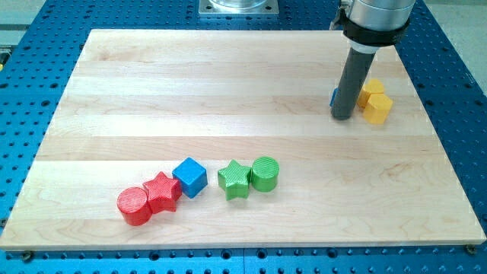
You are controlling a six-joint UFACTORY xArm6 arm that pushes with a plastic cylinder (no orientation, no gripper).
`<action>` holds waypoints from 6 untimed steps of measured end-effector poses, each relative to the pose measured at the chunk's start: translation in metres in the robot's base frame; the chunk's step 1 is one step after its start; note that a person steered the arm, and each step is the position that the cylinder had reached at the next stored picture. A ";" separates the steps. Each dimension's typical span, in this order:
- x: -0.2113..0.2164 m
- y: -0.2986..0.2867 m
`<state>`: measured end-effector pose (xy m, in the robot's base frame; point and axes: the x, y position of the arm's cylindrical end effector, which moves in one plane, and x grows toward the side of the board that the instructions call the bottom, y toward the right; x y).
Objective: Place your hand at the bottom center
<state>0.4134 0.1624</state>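
My tip [342, 117] touches the wooden board [228, 84] at the view's upper right. A small blue block [333, 97] peeks out just behind the rod on its left, mostly hidden. Two yellow blocks [375, 102] sit just right of the tip. Near the view's bottom, far from the tip, lies a row: a red cylinder [134, 205], a red star [162, 192], a blue cube [189, 176], a green star [233, 180] and a green cylinder [265, 173].
The board lies on a blue perforated table [46, 46]. A metal mount [238, 7] sits at the view's top centre, beyond the board's far edge.
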 end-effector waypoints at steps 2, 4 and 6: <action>0.015 -0.006; 0.083 -0.038; 0.188 -0.163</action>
